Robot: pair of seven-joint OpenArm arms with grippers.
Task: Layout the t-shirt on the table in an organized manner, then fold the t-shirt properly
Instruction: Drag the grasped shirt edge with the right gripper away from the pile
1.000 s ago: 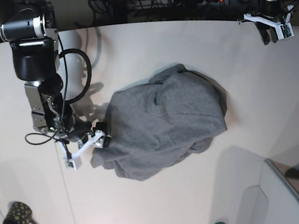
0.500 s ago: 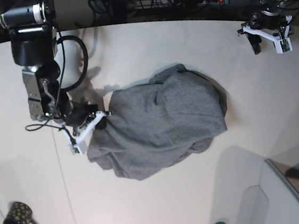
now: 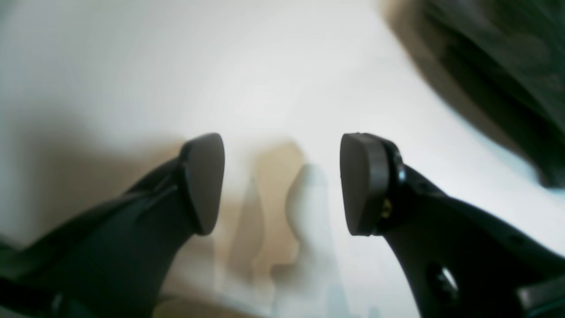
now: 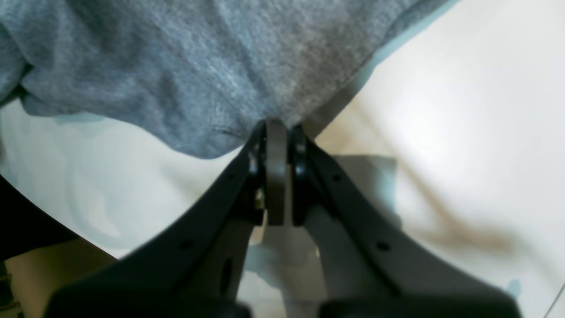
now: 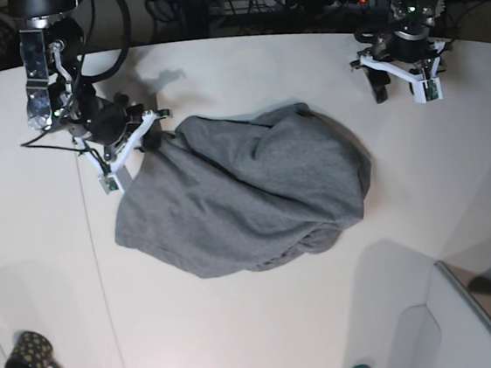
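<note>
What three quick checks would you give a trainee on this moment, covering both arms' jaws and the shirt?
1. True or false: the right gripper has its jaws shut on the t-shirt.
2. The left gripper is: A) pinching cloth, B) open above the table, C) holding the mug.
3. Fill in: in the base view the t-shirt lies ____, not spread flat.

Key: 1 true; 2 B; 3 bunched

T-shirt [image 5: 247,197] edge dragged toward table's [image 5: 241,61] far side
</note>
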